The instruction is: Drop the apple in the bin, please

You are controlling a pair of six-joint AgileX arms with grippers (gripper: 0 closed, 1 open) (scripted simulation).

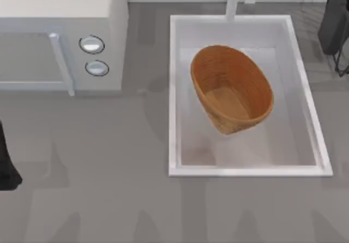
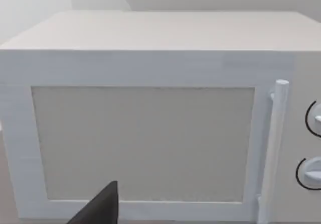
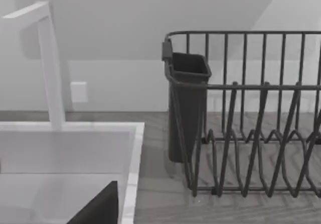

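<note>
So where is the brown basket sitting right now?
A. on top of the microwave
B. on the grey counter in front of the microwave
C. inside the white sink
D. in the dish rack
C: in the top view the bin rests tilted inside the white sink, right of the microwave.

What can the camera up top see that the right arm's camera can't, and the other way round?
Top view alone: the brown bin lying inside the white sink, and the microwave with its two round knobs at the table's left. Right wrist view alone: the dark cup hanging on the dish rack, seen from the side. Both share the sink, the white faucet and the rack at the table's right.
</note>
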